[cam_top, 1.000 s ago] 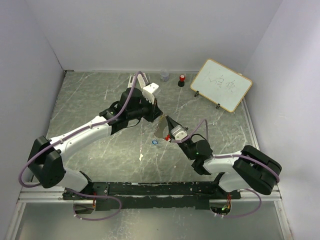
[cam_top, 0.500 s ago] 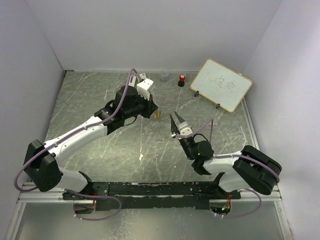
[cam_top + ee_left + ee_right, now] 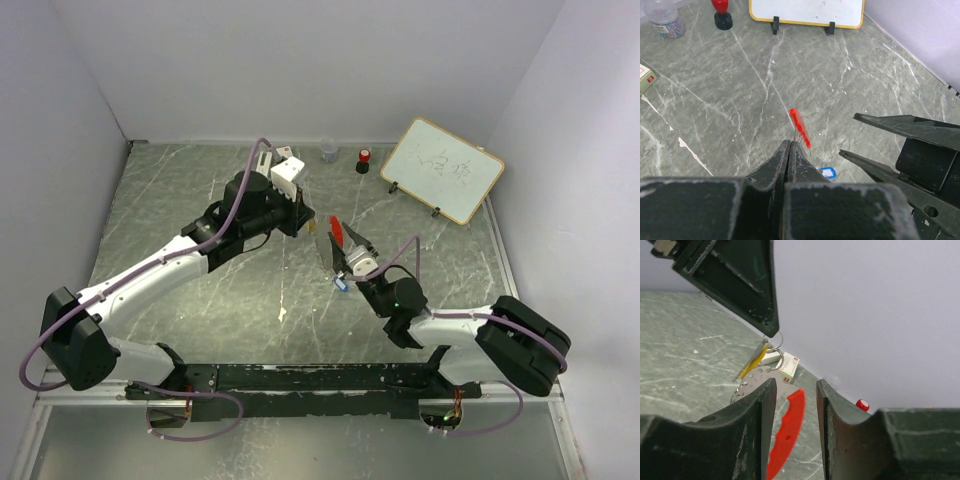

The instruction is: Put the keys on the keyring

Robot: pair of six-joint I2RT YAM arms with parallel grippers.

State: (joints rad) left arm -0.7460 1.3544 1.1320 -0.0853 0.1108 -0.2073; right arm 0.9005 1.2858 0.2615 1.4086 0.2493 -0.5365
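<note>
The right gripper (image 3: 795, 381), parted and empty, swings back in toward the left gripper (image 3: 789, 145), which pinches the keyring (image 3: 801, 128) aloft above the table (image 3: 200, 200), putting the red tag (image 3: 786, 436) between the right fingers (image 3: 760, 410) for a fresh hold while a brass key (image 3: 752, 363) seemingly hangs at the loop already

Blurred / cropped bits
Under left gripper (image 3: 771, 332) tips you get keys (image 3: 751, 368) as a blur; keyring (image 3: 787, 436) tag cut off btwn right gripper (image 3: 795, 385) fingers.

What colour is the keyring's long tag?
The tag is bright red, clearest in the right wrist view.
</note>
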